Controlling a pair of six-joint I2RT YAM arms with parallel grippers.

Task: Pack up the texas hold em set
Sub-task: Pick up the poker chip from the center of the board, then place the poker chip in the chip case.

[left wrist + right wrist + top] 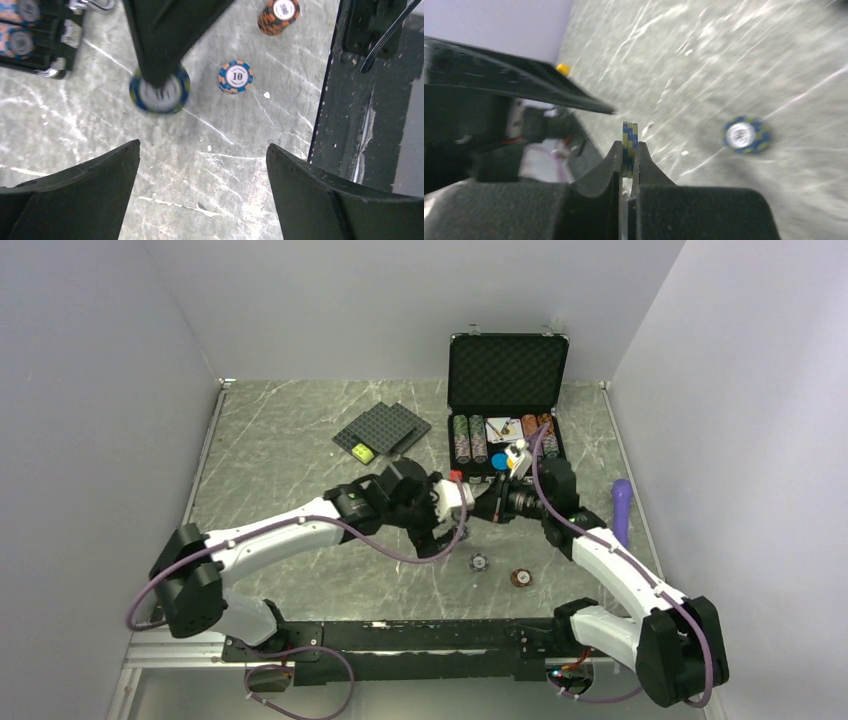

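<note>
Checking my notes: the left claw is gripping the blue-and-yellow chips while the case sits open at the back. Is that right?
No: the right claw grips the blue-and-yellow chips, as the right wrist view shows; the left claw stands wide open. The case does sit open at the back.

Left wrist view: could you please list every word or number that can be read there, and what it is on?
"10": on the blue-and-orange chip lying flat on the table; the small lettering ringed around it is too small to read.
Orange chip stack: a barcode-like label on top, no readable characters.
Blue chip: blurred, unreadable.
</note>
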